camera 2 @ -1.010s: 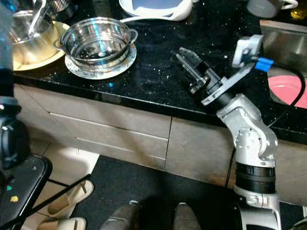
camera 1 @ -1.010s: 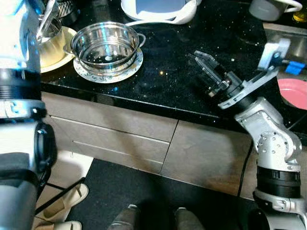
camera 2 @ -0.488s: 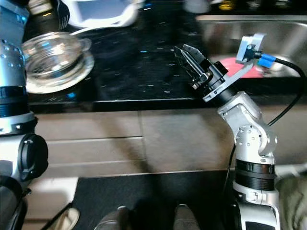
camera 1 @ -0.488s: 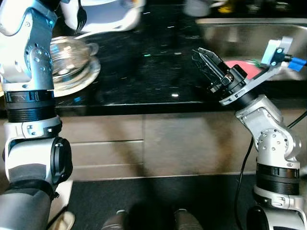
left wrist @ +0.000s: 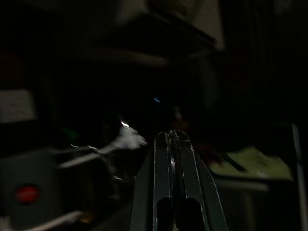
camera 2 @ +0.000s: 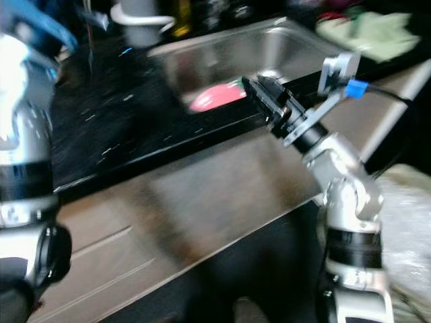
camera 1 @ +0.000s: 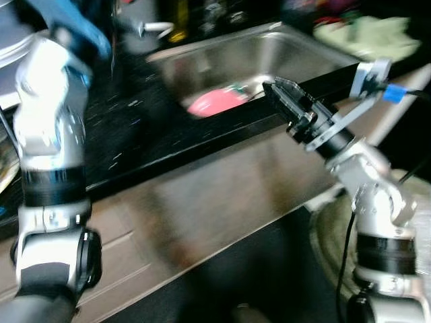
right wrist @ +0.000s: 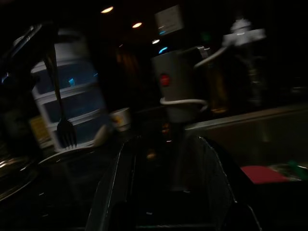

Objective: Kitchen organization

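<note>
Two tools are in play at a dark kitchen counter (camera 1: 128,145), seen through motion blur. The right tool (camera 1: 286,102) hangs at the counter's front edge, just before the steel sink (camera 1: 222,64), its two black fingers (right wrist: 118,187) spread apart with nothing between them. The left tool (left wrist: 173,144) shows its fingers pressed together and pinching nothing that can be made out; in the right wrist view a fork (right wrist: 61,110) hangs tines-down at the upper left, beside a dark shape that may be that tool, though what holds the fork cannot be told. The left arm (camera 1: 50,148) stands raised at the left of the head views, its upper end lost in a blue blur.

A pink plate (camera 1: 214,103) lies in the sink basin, near the right tool's tips, with a green smear at its far edge. A grey electric kettle (right wrist: 175,86) with a red dot on its side stands on the counter behind the sink, a white cord looped round its base. A white stacked container (right wrist: 72,96) sits farther along the counter. A pale green cloth (camera 1: 367,33) lies beyond the sink's right end. Below the counter run flat grey cabinet fronts (camera 1: 202,215)
</note>
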`<state>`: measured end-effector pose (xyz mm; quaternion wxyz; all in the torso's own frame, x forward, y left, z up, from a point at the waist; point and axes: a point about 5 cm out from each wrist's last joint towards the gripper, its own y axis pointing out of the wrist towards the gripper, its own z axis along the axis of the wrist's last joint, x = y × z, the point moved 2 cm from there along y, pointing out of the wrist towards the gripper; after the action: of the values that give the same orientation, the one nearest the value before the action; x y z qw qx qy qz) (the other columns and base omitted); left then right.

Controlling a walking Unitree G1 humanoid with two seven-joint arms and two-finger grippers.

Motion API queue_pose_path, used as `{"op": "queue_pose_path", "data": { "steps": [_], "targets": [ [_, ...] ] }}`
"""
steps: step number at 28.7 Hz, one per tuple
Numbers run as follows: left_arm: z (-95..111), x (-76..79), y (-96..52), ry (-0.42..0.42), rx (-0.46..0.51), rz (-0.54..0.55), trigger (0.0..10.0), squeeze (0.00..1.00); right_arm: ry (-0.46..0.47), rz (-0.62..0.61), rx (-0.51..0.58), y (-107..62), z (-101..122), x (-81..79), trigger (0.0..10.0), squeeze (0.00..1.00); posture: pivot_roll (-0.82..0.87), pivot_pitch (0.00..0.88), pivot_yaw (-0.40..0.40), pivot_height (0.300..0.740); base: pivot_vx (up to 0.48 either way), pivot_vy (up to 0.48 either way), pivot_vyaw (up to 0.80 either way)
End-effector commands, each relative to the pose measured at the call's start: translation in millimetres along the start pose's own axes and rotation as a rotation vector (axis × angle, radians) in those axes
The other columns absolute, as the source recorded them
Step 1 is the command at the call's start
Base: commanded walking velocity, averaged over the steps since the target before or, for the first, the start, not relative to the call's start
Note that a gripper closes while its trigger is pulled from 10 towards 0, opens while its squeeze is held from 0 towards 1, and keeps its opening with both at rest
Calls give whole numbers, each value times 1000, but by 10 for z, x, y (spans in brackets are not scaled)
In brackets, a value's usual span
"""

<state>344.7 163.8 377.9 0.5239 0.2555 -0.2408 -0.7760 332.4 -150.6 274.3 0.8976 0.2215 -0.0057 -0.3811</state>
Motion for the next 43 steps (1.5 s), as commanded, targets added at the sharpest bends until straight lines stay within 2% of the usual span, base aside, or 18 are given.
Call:
{"op": "queue_pose_path", "data": {
  "steps": [1, 10, 21, 26, 31, 34, 43],
  "targets": [
    [-39, 40, -31, 6, -18, 11, 10000, 0, 0, 2, -39, 29, -104, -32, 10000, 0, -7, 91, 16, 740, 0, 0, -775],
    [-197, 186, -163, 2, -64, 45, 10000, 0, -6, 12, -70, 102, -231, -104, 10000, 0, -10, 73, 8, 740, 0, 0, -775],
    [-259, 240, -264, 26, -95, 99, 10000, 0, 9, -8, -65, 176, -319, -144, 10000, 0, -13, 59, 2, 740, 0, 0, -673],
    [-236, 240, -267, 35, -87, 104, 10000, 0, 12, -10, -57, 189, -315, -147, 10000, 0, -10, 56, 0, 740, 0, 0, 0],
    [-144, 169, -258, 93, -59, 117, 10000, 0, 19, -8, -53, 215, -334, -160, 10000, 0, -6, 52, -1, 740, 0, 0, 0],
    [-93, 109, -255, 133, -46, 129, 10000, 0, 24, -6, -48, 225, -345, -174, 10000, 0, -5, 47, 2, 740, 315, 0, 0],
    [-47, 86, -210, 150, -31, 124, 10000, 0, 29, -1, -36, 261, -365, -219, 10000, 0, -5, 39, 7, 740, 361, 0, 0]
  ]
}}
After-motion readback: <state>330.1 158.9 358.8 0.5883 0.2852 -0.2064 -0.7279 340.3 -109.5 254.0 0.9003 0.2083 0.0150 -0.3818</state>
